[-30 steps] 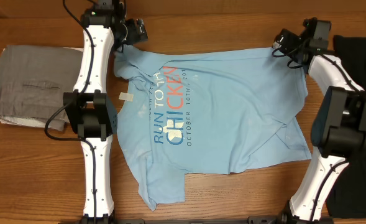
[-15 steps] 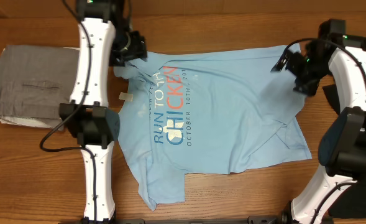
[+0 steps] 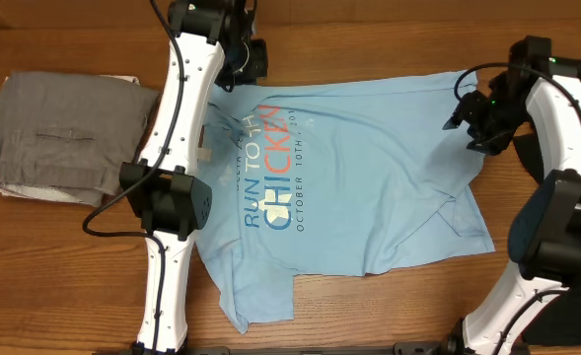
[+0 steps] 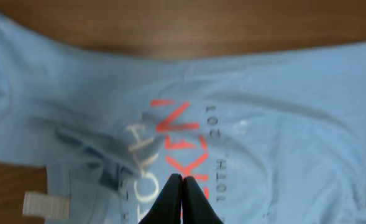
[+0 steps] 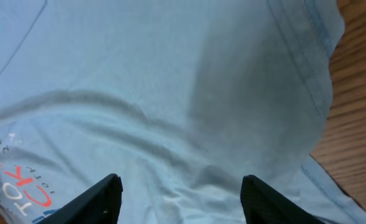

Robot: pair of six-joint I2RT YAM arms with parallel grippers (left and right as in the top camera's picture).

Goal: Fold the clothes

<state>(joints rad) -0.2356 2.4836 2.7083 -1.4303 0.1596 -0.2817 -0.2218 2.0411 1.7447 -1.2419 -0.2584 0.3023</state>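
Hidden: left arm [image 3: 177, 128] covers the T-shirt's [image 3: 369, 187] collar side & most of its neck label [image 4: 45, 204]; left wrist view blurry. Black cloth [image 3: 578, 314] at table's [image 3: 63, 266] right edge is cut off by frame, partly behind right arm.

Count: 1 light blue T-shirt, mid-table, print up, wrinkled; 1 folded grey garment [image 3: 58, 133] at left edge.

Left gripper [image 4: 181, 180]: fingers pressed together over the print, no cloth seen btwn them. Right gripper [image 5: 181, 182]: spread, above shirt's far right part.

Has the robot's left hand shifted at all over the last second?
Yes. The left gripper has slid along the top edge of the T-shirt, away from the folded grey garment.
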